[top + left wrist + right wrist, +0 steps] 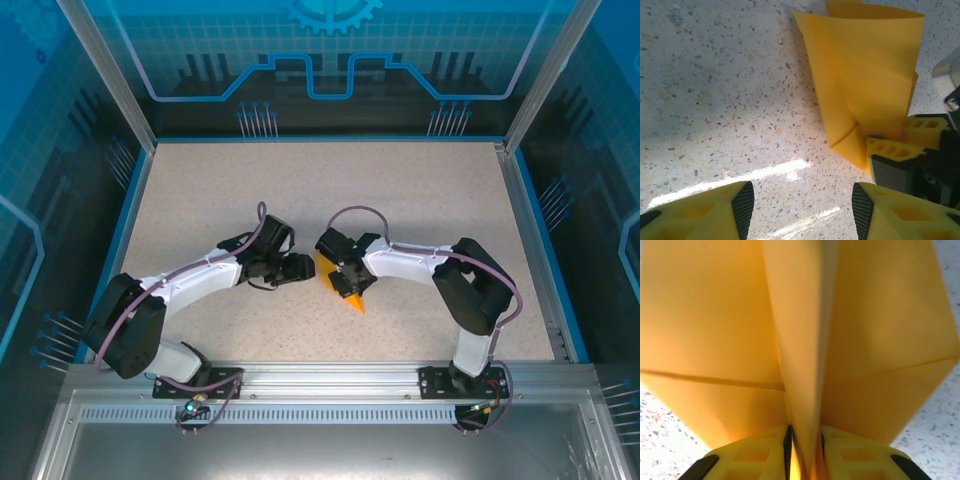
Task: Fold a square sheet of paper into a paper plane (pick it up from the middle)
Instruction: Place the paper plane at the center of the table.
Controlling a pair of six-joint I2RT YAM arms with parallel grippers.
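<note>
Paper plane (355, 300) points its nose near-right, long axis diagonal. Right tool (804, 435) pinches its centre fold; left tool (802, 200) gapes half-open, empty.

One paper plane (355, 300) of orange paper, with two wings and a single centre crease. Two grippers, namely left gripper (800, 205) and right gripper (802, 440), each with two yellow fingers (700, 212). One speckled table (200, 200).
</note>
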